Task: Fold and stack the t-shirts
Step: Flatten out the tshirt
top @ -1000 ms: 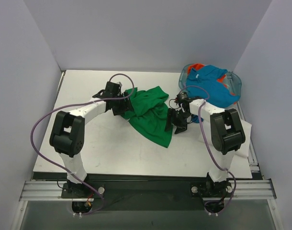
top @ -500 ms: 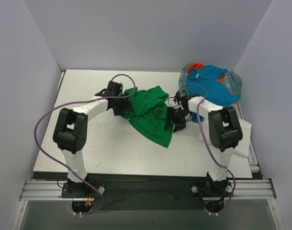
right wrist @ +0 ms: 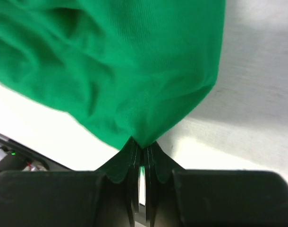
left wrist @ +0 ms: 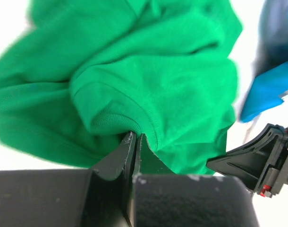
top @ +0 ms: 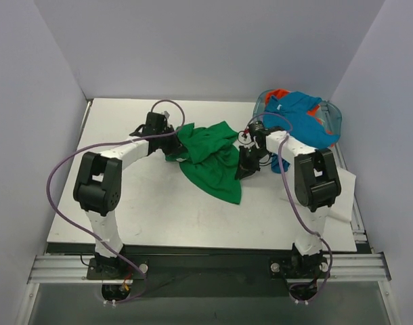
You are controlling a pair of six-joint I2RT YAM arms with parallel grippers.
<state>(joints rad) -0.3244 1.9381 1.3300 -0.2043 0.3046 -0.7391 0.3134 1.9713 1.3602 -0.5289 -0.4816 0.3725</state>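
Both arms are on the green t-shirt point(top: 210, 159), which lies crumpled in a loose heap near the middle of the tabletop point(top: 145, 210), a tail of cloth trailing toward the near edge.

Over on the left, the left end effector point(top: 170, 147) reaches in from the shirt's left side. The left wrist view shows it clearly: the fingertips point(left wrist: 134, 138) are pressed together on a ribbed, stitched edge of the green cloth, and the fabric bunches up into folds right above the pinch. The rest of the shirt billows out beyond it and fills most of that view.

On the right, the right end effector point(top: 242, 168) sits at the shirt's right edge. Its own camera shows the two fingers point(right wrist: 143, 147) closed tight on a gathered corner of the green t-shirt point(right wrist: 111, 61), the cloth fanning out from that pinch point. Bare white tabletop point(right wrist: 257, 94) shows to the right of the fabric.

So it is one shirt and two pinches, one on each side, with the garment rumpled between them.

Back in the far right corner stands a clear bin point(top: 335, 116). The blue t-shirt point(top: 298, 120) is heaped in it and spills over its near rim toward the right arm. A sliver of the orange-red t-shirt point(top: 279, 94) peeks out from under the blue one at the back of the bin. The blue one lies close to the right end effector.
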